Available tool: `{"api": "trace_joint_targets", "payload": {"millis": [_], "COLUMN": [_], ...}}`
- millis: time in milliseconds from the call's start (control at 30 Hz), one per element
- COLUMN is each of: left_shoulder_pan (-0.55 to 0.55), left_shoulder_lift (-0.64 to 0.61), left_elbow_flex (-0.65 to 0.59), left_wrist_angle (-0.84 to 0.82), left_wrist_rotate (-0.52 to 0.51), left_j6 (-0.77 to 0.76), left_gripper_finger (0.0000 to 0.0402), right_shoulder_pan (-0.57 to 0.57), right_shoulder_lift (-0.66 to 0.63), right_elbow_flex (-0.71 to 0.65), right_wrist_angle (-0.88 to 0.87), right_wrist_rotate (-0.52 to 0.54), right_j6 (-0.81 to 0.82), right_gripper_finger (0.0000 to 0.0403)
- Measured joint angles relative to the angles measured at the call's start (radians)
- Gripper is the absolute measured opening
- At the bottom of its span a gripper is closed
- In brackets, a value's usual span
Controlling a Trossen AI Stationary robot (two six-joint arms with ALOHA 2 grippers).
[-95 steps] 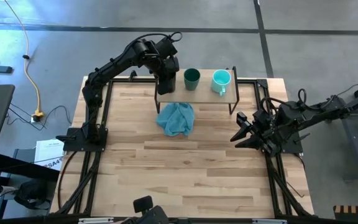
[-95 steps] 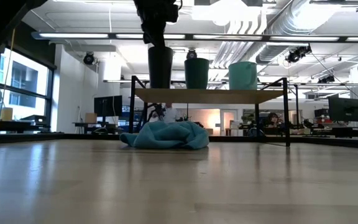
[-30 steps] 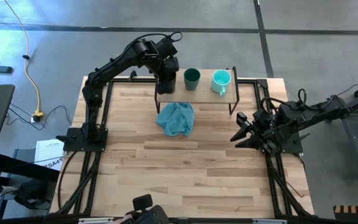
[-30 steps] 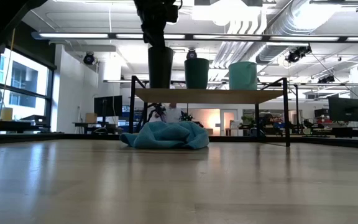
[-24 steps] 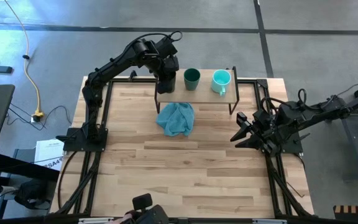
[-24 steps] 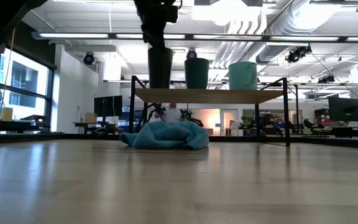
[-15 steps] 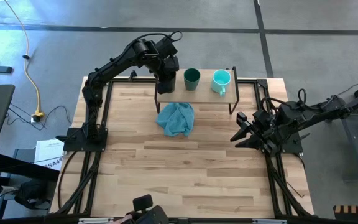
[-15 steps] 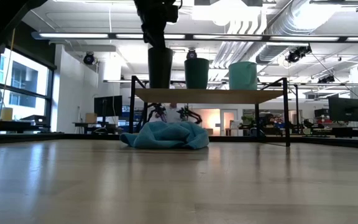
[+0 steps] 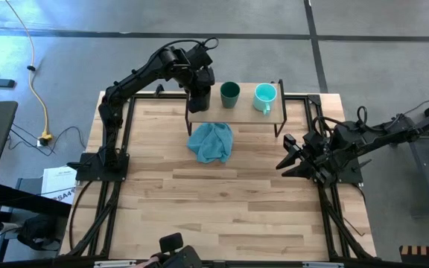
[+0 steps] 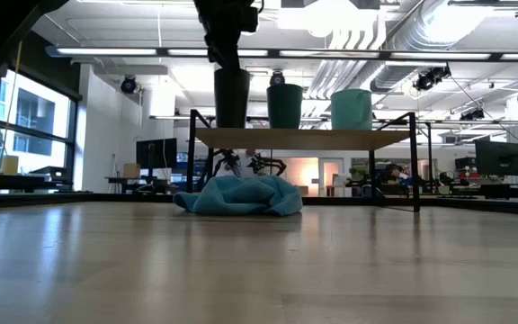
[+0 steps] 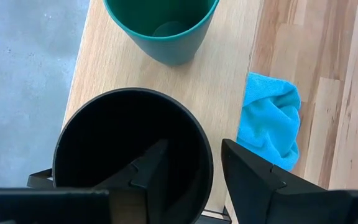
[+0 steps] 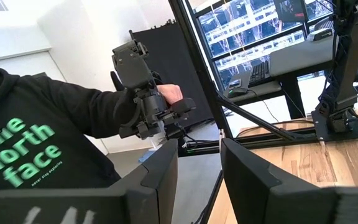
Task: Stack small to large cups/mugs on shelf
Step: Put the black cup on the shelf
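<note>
- The right gripper (image 9: 289, 158) waits at the right side of the table, well away from the work, its fingers apart and holding nothing; past them a person in a dark hoodie grips a control handle.
- A blue cloth (image 9: 210, 142) lies crumpled on the table (image 9: 222, 208) just in front of the shelf (image 9: 244, 112), below any reach toward it.
- The left gripper (image 11: 191, 165) is at the left end of the shelf, one finger inside the black cup (image 11: 132, 155) and one outside, open around the wall.
- I cannot tell whether that cup stands on the board or hangs just above it.
- Beside it stands the dark green cup (image 9: 229, 93), then the turquoise mug (image 9: 264, 95) with its handle facing the table's front.
- I'd say the black cup has been placed and let go; next comes lifting straight up, since the green cup is close.
</note>
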Motion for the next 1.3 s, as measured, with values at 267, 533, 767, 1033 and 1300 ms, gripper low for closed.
{"api": "trace_joint_targets", "payload": {"millis": [267, 533, 767, 1033, 1300], "left_shoulder_pan": [0.000, 0.000, 0.000, 0.000, -0.001], "left_shoulder_lift": [0.000, 0.000, 0.000, -0.014, -0.020], "left_elbow_flex": [0.000, 0.000, 0.000, 0.002, 0.080], "left_wrist_angle": [-0.001, -0.006, -0.007, -0.008, -0.013], "left_wrist_rotate": [-0.009, -0.014, -0.027, -0.037, -0.036], "left_j6": [0.001, 0.001, 0.002, 0.003, 0.003], "left_gripper_finger": [0.0136, 0.0136, 0.0136, 0.0136, 0.0136], "right_shoulder_pan": [0.000, 0.000, 0.000, 0.000, 0.000], "right_shoulder_lift": [0.000, 0.000, 0.000, 0.000, 0.000], "right_elbow_flex": [0.000, 0.000, 0.000, 0.000, 0.000], "right_wrist_angle": [0.000, 0.000, 0.000, 0.000, 0.000], "right_wrist_rotate": [0.000, 0.000, 0.000, 0.000, 0.000], "right_j6": [0.000, 0.000, 0.000, 0.000, -0.005], "right_gripper_finger": [0.0112, 0.0112, 0.0112, 0.0112, 0.0112]}}
